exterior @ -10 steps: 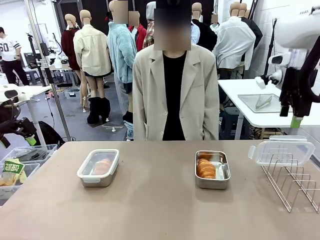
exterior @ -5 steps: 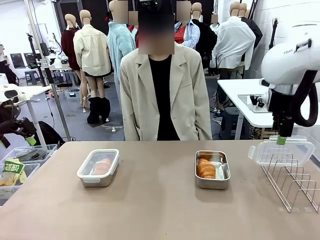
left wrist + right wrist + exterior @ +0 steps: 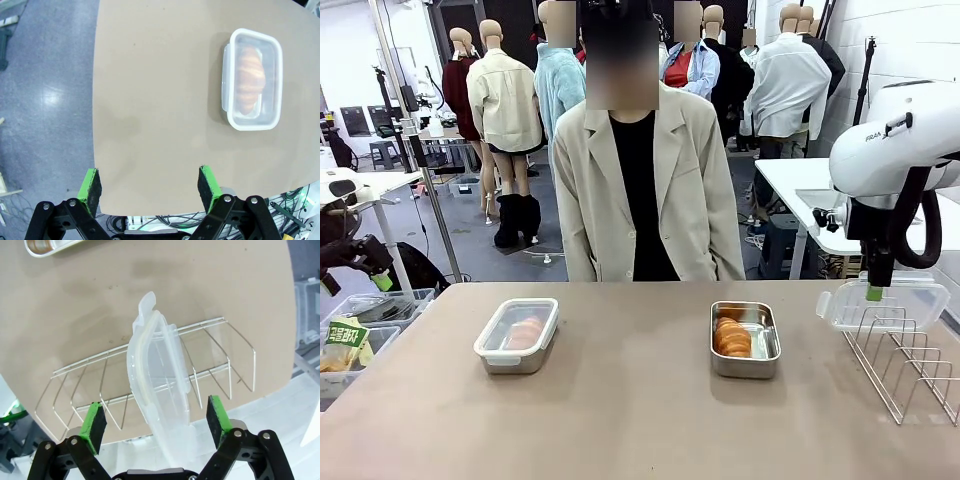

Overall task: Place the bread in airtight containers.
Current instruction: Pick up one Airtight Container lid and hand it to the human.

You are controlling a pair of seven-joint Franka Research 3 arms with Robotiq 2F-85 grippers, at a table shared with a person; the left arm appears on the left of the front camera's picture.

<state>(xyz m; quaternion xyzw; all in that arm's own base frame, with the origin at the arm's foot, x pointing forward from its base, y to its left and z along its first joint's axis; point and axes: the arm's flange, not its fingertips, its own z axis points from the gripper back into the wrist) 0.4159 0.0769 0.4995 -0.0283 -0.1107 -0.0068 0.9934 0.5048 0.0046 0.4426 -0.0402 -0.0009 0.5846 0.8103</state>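
On the table's left, a steel airtight container point(image 3: 516, 337) is shut under a clear white-rimmed lid, with one piece of bread point(image 3: 525, 333) inside. My left wrist view looks down on that container point(image 3: 251, 80) and its bread point(image 3: 248, 80). To the right, the other container point(image 3: 745, 340) stands uncovered with bread point(image 3: 732, 337) in it. Its clear lid point(image 3: 882, 303) stands on edge in the wire rack point(image 3: 910, 365). My right gripper point(image 3: 874, 290) hangs open just above the lid point(image 3: 160, 385), one finger on each side. My left gripper point(image 3: 149, 184) is open and empty, off the table's left edge.
A person in a beige jacket point(image 3: 645, 190) stands at the far side of the table. Plastic bins point(image 3: 360, 335) sit on the floor off the left edge. A white side table point(image 3: 820, 205) stands behind the right arm. The wire rack point(image 3: 100, 385) runs along the table's right edge.
My right arm has come down and leftward until its fingers straddle the lid on the rack. The person has shifted slightly left. The left arm is still.
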